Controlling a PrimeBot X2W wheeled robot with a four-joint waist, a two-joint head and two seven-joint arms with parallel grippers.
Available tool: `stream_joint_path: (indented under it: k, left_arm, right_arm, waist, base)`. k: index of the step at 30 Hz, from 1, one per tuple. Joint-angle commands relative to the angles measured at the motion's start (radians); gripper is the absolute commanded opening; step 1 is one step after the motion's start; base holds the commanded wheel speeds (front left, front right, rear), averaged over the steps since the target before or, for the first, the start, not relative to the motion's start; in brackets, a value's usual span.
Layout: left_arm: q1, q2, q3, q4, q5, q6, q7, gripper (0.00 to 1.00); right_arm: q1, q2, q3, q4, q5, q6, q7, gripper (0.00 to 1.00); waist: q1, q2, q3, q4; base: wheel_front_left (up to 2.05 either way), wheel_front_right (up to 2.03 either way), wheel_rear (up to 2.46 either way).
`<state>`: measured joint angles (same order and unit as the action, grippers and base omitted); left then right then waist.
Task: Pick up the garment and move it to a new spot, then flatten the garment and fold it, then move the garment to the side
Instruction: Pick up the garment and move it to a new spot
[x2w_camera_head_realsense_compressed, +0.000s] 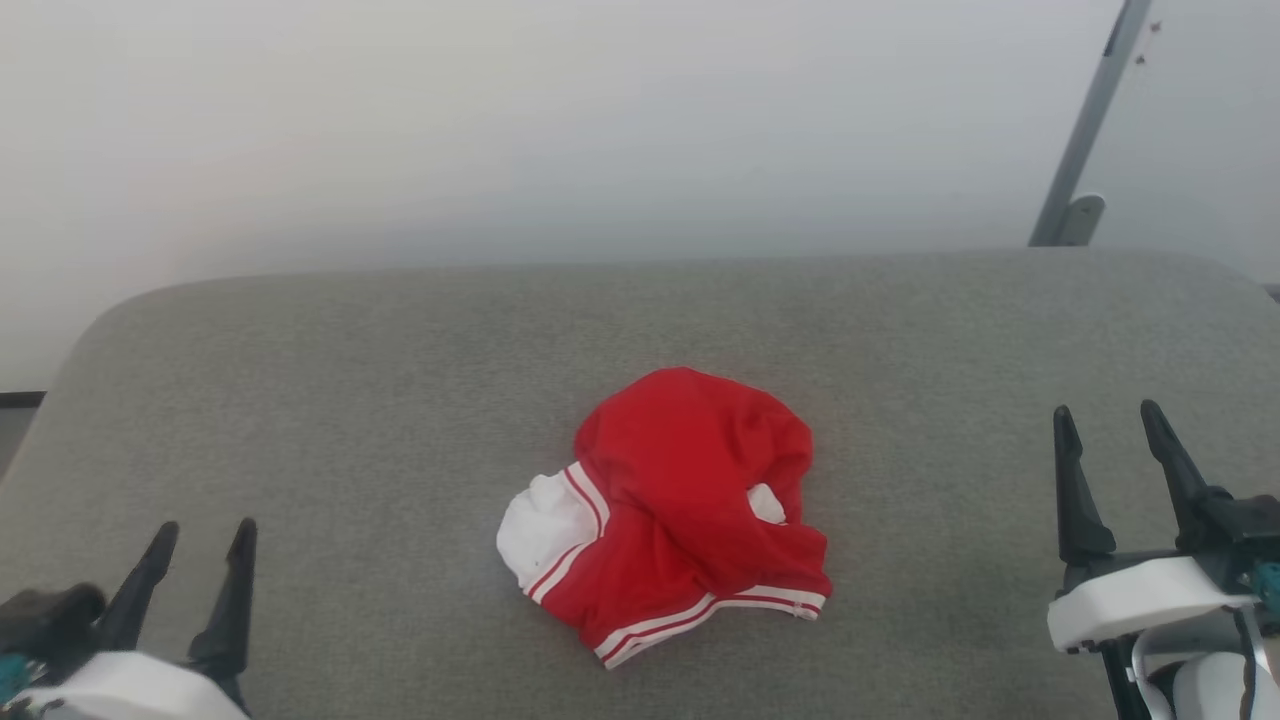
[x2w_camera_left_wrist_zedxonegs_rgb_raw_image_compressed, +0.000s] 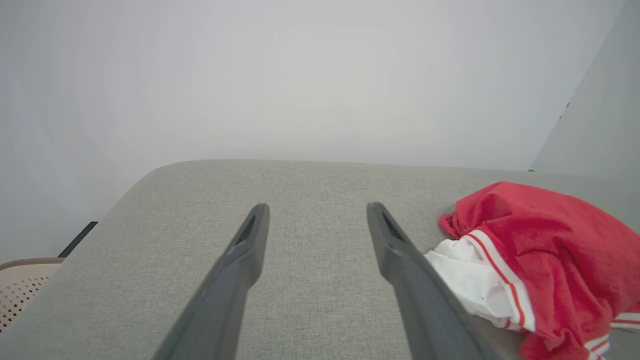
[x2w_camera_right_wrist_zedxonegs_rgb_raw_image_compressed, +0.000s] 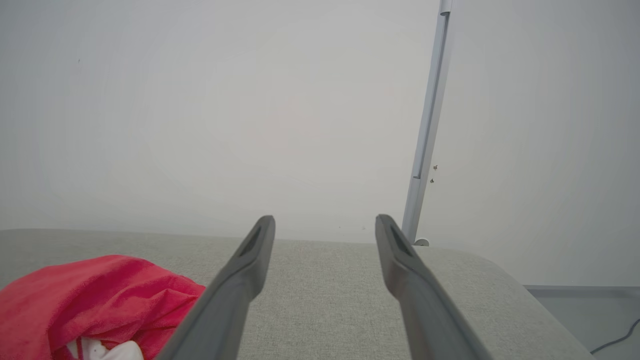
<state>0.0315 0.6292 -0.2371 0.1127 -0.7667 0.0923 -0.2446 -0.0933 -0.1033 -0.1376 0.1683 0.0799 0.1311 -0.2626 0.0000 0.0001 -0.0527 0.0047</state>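
Left gripper (x2w_camera_head_realsense_compressed: 206, 530) at lower left, right gripper (x2w_camera_head_realsense_compressed: 1105, 412) at lower right, each with its 2 fingers spread and holding nothing. The garment (x2w_camera_head_realsense_compressed: 690, 470) lies crumpled near the middle of the grey fabric surface (x2w_camera_head_realsense_compressed: 350, 400), between both grippers and touching neither. Its white sleeve (x2w_camera_head_realsense_compressed: 545, 525) is on the left gripper's side.

Grey upholstered surface (x2w_camera_head_realsense_compressed: 400, 400); pale wall (x2w_camera_head_realsense_compressed: 500, 120) behind it; grey metal pole (x2w_camera_head_realsense_compressed: 1088, 120) rising beyond its far right corner; beige perforated container (x2w_camera_left_wrist_zedxonegs_rgb_raw_image_compressed: 20, 285) off its left edge.
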Motion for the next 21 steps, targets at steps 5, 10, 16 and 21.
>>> stream_joint_path:
  k: [5, 10, 16, 21]
  left_arm:
    - [0.061, -0.015, 0.065, -0.012, -0.015, 0.002, -0.017, 1.00]
    - [0.087, -0.032, 0.102, -0.027, -0.007, -0.014, -0.022, 1.00]
    - [0.095, -0.047, 0.121, -0.038, 0.007, -0.026, -0.023, 1.00]
    - [0.104, -0.052, 0.131, -0.048, 0.016, -0.030, -0.022, 1.00]
  right_arm:
    - [0.023, 0.005, -0.009, -0.008, 0.004, -0.001, -0.003, 1.00]
    - [0.028, 0.005, -0.009, -0.011, 0.005, -0.001, -0.003, 1.00]
    - [0.030, 0.006, -0.005, -0.011, 0.006, -0.001, -0.003, 1.00]
    - [0.030, 0.004, 0.003, -0.011, 0.008, -0.001, -0.003, 1.00]
  waist:
    - [0.0000, -0.0001, -0.011, 0.028]
    - [0.0000, -0.0001, -0.013, 0.042]
    - [0.0000, -0.0001, -0.015, 0.048]
    - [0.0000, -0.0001, -0.011, 0.044]
  base:
    - [0.00, 0.00, 0.00]
    - [0.00, 0.00, 0.00]
    - [0.00, 0.00, 0.00]
    - [0.00, 0.00, 0.00]
